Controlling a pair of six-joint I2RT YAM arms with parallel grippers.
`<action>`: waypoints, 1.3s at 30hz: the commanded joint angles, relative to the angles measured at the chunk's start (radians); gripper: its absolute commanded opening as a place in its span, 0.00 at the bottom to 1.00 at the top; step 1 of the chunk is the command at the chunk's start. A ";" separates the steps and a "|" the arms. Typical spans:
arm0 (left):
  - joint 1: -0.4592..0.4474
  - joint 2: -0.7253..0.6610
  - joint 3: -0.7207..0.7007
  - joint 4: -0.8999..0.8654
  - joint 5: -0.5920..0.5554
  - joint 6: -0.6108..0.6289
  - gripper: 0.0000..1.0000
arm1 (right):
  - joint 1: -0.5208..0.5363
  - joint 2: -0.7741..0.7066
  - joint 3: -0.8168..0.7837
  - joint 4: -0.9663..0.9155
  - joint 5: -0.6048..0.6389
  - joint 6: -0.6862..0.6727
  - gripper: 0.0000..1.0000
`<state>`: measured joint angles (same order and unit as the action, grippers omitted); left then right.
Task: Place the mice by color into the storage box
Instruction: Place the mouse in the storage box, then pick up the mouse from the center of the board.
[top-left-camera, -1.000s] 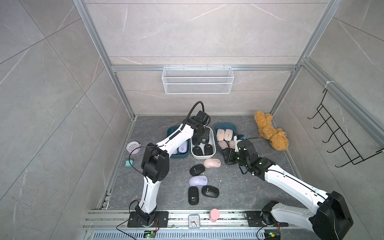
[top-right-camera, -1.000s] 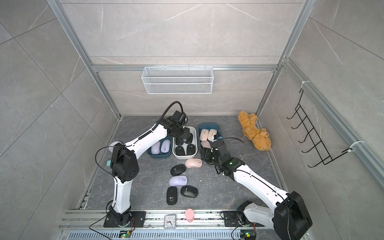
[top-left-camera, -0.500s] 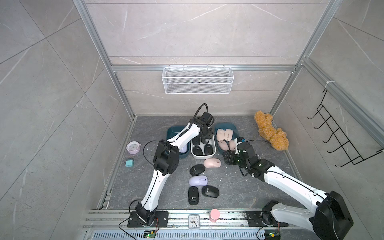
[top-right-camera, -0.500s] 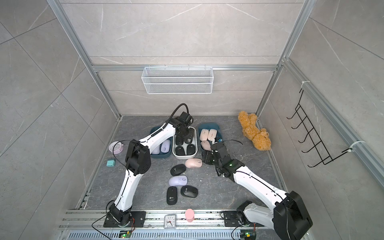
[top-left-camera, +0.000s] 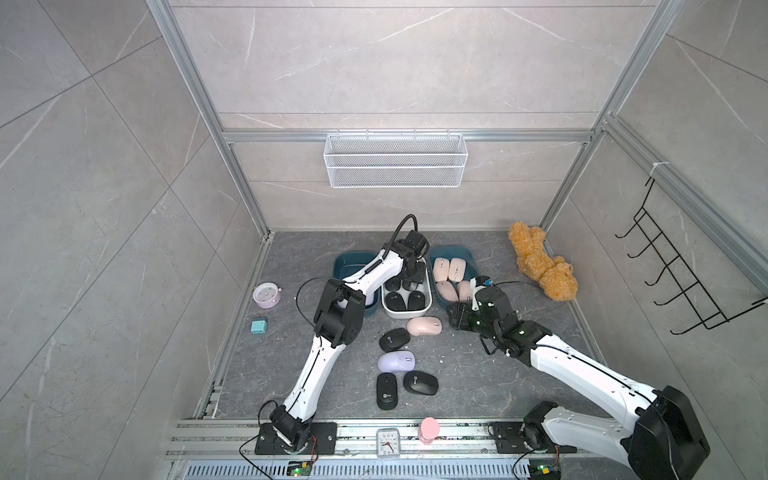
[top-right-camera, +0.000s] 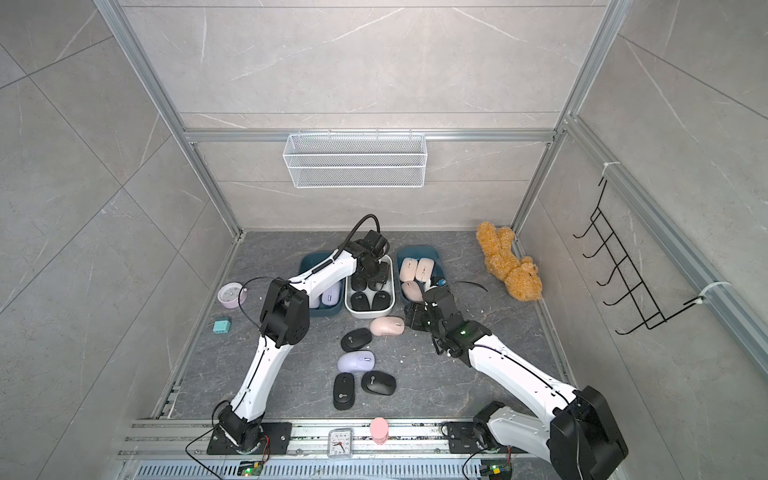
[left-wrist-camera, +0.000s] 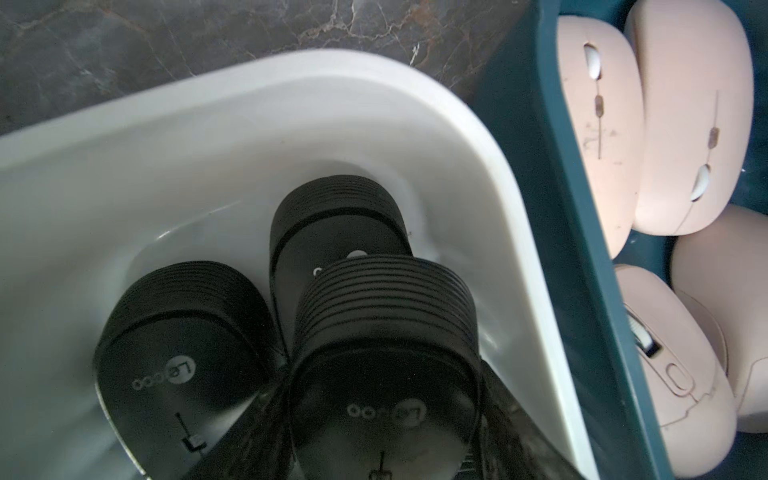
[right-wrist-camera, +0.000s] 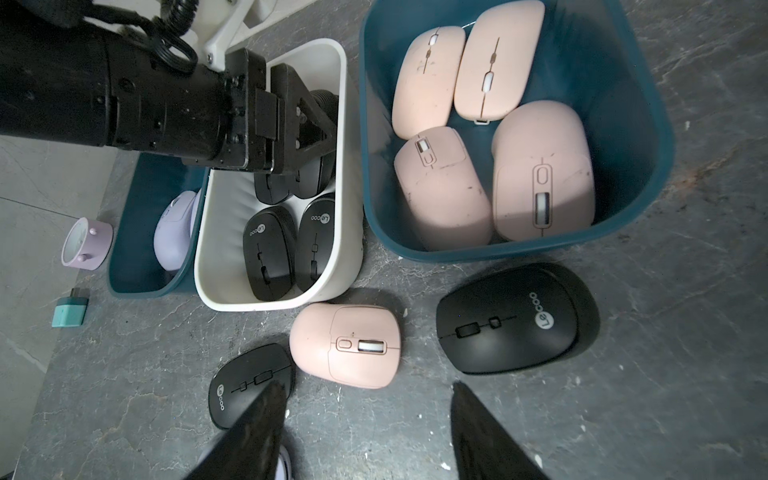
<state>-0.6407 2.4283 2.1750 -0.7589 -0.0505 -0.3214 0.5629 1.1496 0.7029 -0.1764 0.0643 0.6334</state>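
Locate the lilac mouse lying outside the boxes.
In a top view the lilac mouse lies on the floor, one black mouse beyond it, two black mice nearer.

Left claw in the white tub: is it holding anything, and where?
A matte black oval mouse, pinched at its two long sides by the left gripper.

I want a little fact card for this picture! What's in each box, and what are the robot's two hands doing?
white box: black mice only
teal box near the right arm: pink mice
other teal box: purple mice, partly hidden
floor: one pink mouse, one purple mouse, several black ones loose
left gripper: inside the white box, shut on a black mouse
right gripper: open, empty, above the floor
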 joint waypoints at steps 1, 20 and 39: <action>0.001 0.002 0.033 0.006 -0.006 -0.003 0.59 | 0.006 -0.012 -0.010 -0.018 0.019 0.006 0.64; 0.002 -0.129 0.034 0.027 0.015 -0.001 0.69 | 0.006 -0.048 0.021 -0.063 0.042 0.005 0.64; -0.020 -0.508 -0.254 0.129 0.028 0.005 0.69 | 0.006 -0.122 0.076 -0.167 0.070 0.011 0.64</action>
<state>-0.6510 2.0022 1.9514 -0.6605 -0.0235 -0.3283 0.5629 1.0424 0.7490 -0.3069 0.1200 0.6365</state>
